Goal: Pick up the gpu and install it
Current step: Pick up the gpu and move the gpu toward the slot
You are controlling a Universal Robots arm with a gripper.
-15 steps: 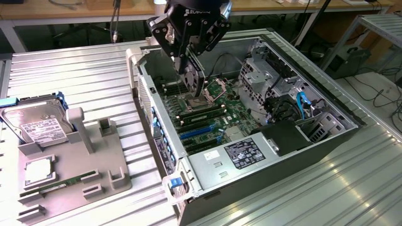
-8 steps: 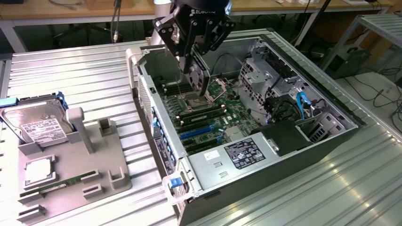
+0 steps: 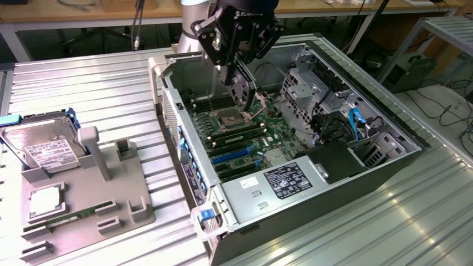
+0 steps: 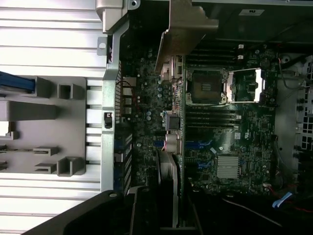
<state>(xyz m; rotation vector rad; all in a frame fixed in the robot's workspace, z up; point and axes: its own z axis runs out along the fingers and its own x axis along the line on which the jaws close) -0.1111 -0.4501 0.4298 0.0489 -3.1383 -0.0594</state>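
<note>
Exterior view looks obliquely down from afar; wrist view hangs close above; both share the motherboard (image 4: 239,139).

The gpu (image 4: 171,122) is a thin card, seen edge-on in the wrist view, with a silvery metal bracket (image 4: 185,27) flaring wide at one end and small silvery metal blocks spaced along its near edge (the board's face is turned away, so its colour cannot be told). It stands on edge, held clear above the motherboard (image 4: 220,147) and not seated in it, its long side running across the motherboard's middle. The end away from the bracket is clamped in the gripper (image 4: 166,196)
</note>
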